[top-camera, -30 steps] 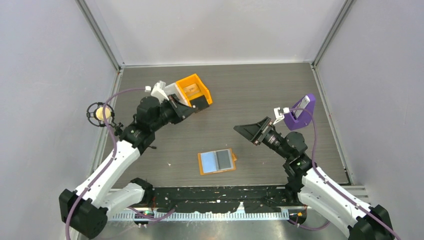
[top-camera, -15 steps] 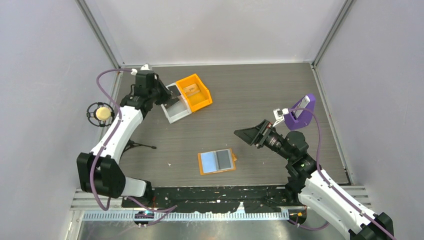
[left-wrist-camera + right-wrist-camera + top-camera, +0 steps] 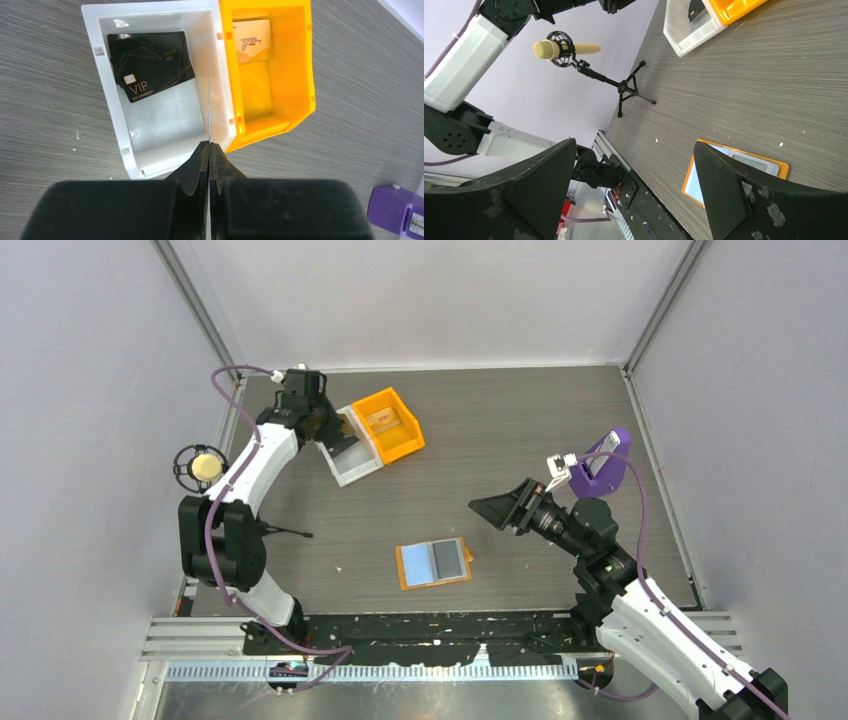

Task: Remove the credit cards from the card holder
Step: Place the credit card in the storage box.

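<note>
**Table**: a dark, wood-grain surface that carries everything below.

**White bin** and **orange bin**: they stand touching, side by side, at the far left of the table. Your left arm reaches out over them.

**Right gripper**: it hangs spread wide and empty above the table. It is near the card holder, on its right, and does not touch it.

**Left gripper**: the fingers are pinched together over the white bin. A thin pale line rises from between them, which reads as a held card seen edge-on.

**Card holder**: it lies open and flat near the table's front edge, well apart from the bins. Its left panel is light blue and its right panel greyer. You cannot tell whether a card remains inside.

**Black card**: it lies in the white bin.

**Pale card**: it lies in the orange bin.

**Step in hand**, as a judgement: you are depositing a removed card. The next move calls for parting the fingers over the white bin. As it hangs now, the card could land in the white bin. After that, check the holder's pockets.
</note>
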`<state>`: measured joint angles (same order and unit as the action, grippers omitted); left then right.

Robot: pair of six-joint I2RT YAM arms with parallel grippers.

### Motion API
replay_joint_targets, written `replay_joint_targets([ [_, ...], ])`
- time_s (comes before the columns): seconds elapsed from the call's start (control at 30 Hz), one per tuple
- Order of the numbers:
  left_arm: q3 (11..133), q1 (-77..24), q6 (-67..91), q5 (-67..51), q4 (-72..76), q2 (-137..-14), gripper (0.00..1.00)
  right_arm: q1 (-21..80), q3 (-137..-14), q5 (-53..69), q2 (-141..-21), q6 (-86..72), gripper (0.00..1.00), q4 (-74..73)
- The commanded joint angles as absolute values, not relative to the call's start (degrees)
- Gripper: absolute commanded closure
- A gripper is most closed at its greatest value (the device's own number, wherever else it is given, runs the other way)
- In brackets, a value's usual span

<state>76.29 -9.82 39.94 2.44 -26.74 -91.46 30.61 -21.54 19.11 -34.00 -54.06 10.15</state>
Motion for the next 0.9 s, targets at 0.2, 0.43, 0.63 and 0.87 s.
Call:
replay_joint_targets([
  [0.2, 81.72, -6.72, 38.35, 1.82, -27.73, -96.03, 1.0, 30.23, -26.22, 17.82, -35.03, -50.94, 0.04, 7.78],
  [0.43, 82.58, -6.26, 38.66, 0.96, -28.93, -98.54, 1.0, 30.23, -27.96, 18.53, -38.65, -49.69, 0.04, 6.25],
  [0.63, 82.35, -5.54, 38.94, -0.51, -28.55, -101.08, 1.0, 30.17, -28.06, 18.7, -39.94, -49.49, 0.04, 6.34],
  [0.87, 83.75, -4.26, 38.96, -3.55, -27.68, -104.38, 1.0, 30.15, -28.61, 18.05, -40.21, -48.78, 0.04, 5.36],
])
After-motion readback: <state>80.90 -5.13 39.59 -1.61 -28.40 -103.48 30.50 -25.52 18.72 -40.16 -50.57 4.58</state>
